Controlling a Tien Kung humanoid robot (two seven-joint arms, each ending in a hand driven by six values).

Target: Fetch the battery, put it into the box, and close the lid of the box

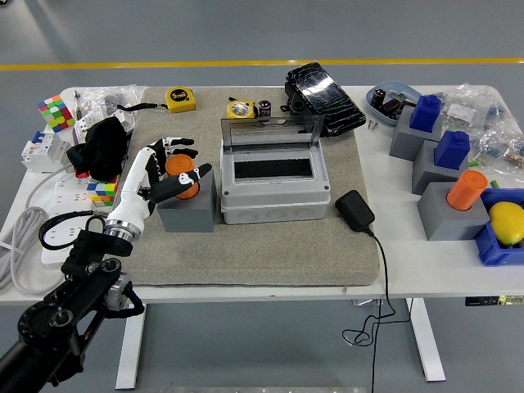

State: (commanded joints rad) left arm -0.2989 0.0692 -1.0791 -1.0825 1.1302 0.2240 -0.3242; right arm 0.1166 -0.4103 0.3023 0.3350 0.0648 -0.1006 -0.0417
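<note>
**Desk:** What does the frame show at the white surface?

**Photographer:** The robot's left hand, white-shelled with black joints, has its fingers open around the orange cylindrical battery, which stands in a grey block holder on the grey felt mat. Just right of the holder sits the grey plastic box, its clear hinged lid standing open and upright at the back.

**Desk:** Anything obscured?

**Photographer:** Plenty. The hand covers most of the battery, so only its orange top and side show. The box's inside reads as a dark slot; its contents cannot be made out. The right arm is out of view. The left arm runs off the lower left corner.

**Desk:** And around it?

**Photographer:** A black power adapter lies just right of the box, its cord dropping over the near edge. A second orange cylinder stands in a grey block far right, beside a yellow ball in a blue tray cut off by the frame. A yellow tape measure rests on the mat, near its back edge.
</note>
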